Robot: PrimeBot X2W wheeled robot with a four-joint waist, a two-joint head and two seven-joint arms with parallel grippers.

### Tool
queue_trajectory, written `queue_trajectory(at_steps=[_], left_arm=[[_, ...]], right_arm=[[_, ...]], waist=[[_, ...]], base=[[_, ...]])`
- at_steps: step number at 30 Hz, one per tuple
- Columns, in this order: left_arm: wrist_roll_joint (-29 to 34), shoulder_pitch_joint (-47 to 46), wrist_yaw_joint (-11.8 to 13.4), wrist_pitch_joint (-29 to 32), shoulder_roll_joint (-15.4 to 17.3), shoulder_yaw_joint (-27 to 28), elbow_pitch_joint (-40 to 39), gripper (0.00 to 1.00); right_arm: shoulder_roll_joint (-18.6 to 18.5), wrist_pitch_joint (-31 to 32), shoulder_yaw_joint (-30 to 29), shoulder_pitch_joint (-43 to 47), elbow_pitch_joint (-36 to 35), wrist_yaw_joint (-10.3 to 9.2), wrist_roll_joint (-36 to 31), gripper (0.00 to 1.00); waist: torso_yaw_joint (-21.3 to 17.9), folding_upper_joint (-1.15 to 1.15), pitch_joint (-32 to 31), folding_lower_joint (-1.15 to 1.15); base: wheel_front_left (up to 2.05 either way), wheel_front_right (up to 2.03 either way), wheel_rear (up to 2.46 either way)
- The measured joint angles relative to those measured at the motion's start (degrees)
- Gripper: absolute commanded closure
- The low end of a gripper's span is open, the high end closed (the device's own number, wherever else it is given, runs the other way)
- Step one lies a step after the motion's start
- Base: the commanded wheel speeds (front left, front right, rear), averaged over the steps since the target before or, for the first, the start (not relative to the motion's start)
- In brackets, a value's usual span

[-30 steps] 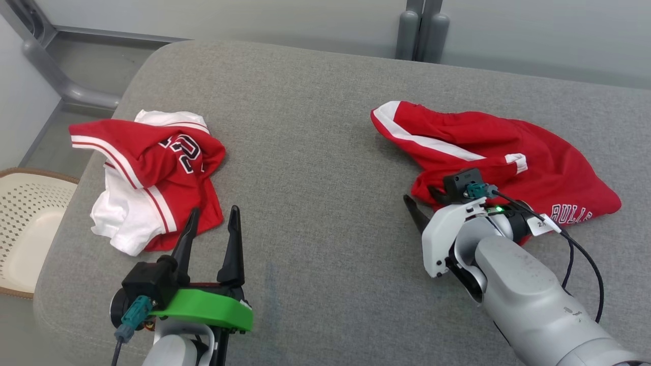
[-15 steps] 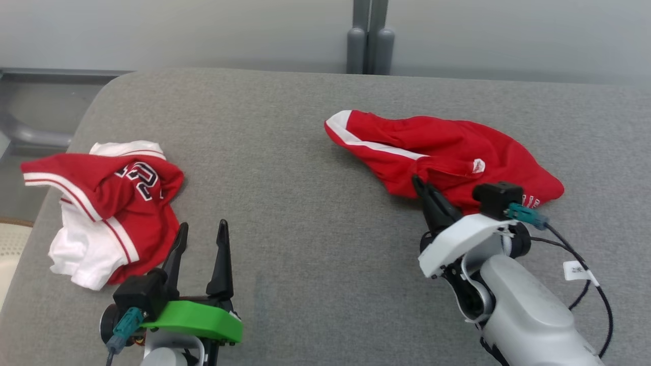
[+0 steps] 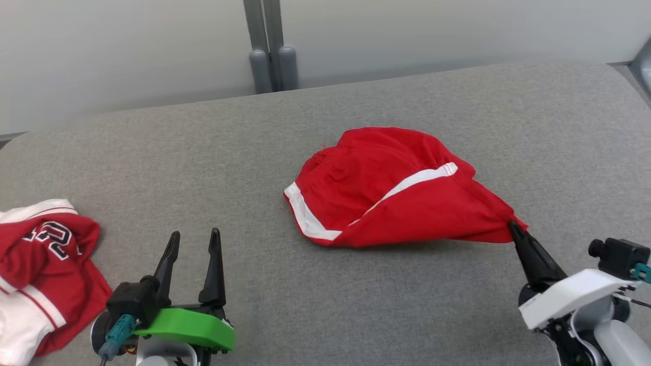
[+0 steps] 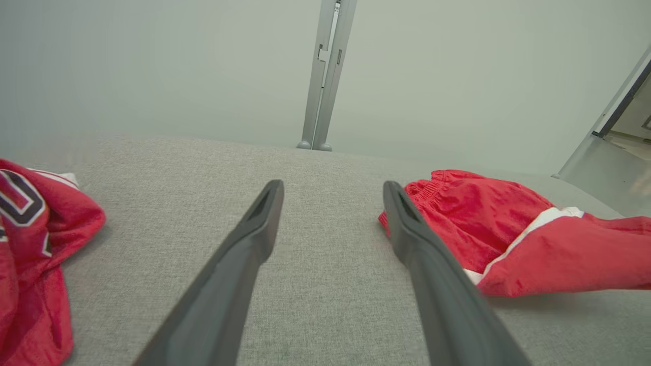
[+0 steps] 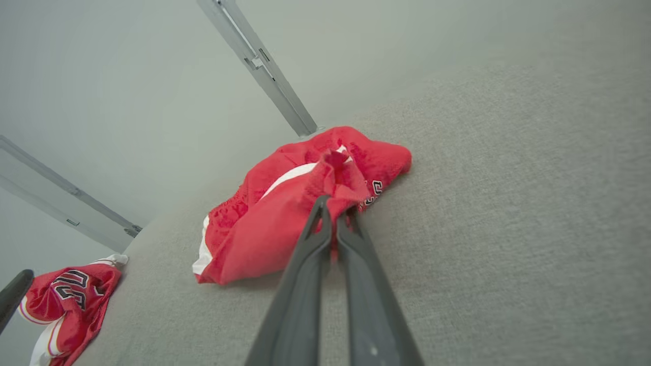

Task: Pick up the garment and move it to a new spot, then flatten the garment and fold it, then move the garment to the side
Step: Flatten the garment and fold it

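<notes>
Your right gripper (image 3: 512, 227) pinches the shorts (image 3: 386, 198) at their 3 o'clock corner; long axis 9-to-3. Your left gripper (image 3: 193, 239) gapes empty; bare cushion (image 3: 356, 305) toward 6 o'clock.

Left gripper (image 3: 195, 233) hovers with fingers spread wide; right gripper (image 3: 511, 224) is pinched closed, reaching forward.

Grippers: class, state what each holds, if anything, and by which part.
Right gripper pinches the red shorts at a bunched edge; left gripper holds nothing.

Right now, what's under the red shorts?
The red shorts lie on the grey cushion. The right gripper pinches one corner. Anything else beneath is hidden by the cloth.
</notes>
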Motion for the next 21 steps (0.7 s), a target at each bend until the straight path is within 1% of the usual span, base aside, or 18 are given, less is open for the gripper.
queue_trajectory(at_steps=[3,6,8,9,12,16,19,21], left_arm=[[0.0,-0.2,0.14,0.23,0.27,-0.03,0.07,0.0],[0.0,-0.58,0.15,0.67,0.35,-0.35,0.4,0.0],[0.0,-0.86,0.15,0.74,0.34,-0.56,0.55,0.0],[0.0,-1.15,0.14,0.75,0.35,-0.64,0.64,0.0],[0.0,-1.62,-0.1,0.92,0.37,-0.91,0.93,0.0],[0.0,-1.68,-0.14,0.98,0.69,-1.14,1.25,0.0],[-0.02,-1.72,-0.15,0.98,0.68,-1.33,1.3,0.0],[-0.16,-1.74,-0.14,0.98,0.68,-1.42,1.22,0.0]], right_arm=[[-2.37,0.67,-2.41,1.52,1.1,0.0,-0.38,1.0],[-2.68,0.63,-2.94,1.49,3.45,0.0,-0.2,1.0],[-3.08,0.65,-2.67,1.27,5.79,0.0,-0.56,0.51],[-3.37,0.66,-2.38,1.08,7.06,0.0,-0.99,0.0],[-3.67,-0.94,-2.75,-0.1,10.14,0.0,-2.29,0.0],[-3.77,-4.75,-6.26,-1.29,11.81,0.0,-3.34,0.0],[-3.35,-6.98,-10.1,-1.82,11.05,0.0,-4.92,0.0],[-2.09,-7.67,-11.77,-2.54,8.93,0.0,-6.54,0.0]], waist=[[-1.99,0.0,0.33,0.0],[-3.41,0.0,0.85,0.0],[-3.89,0.0,1.31,0.0],[-4.0,0.0,1.6,0.0],[-3.89,0.0,2.05,0.0],[-3.11,0.0,1.97,0.0],[-2.54,0.0,1.65,0.0],[-2.16,0.0,1.46,0.0]], base=[[0.0,0.0,0.0],[0.0,0.0,0.0],[0.0,0.0,0.0],[0.0,0.0,0.0],[0.0,0.0,0.0],[0.0,0.0,0.0],[0.0,0.0,0.0],[0.0,0.0,0.0]])
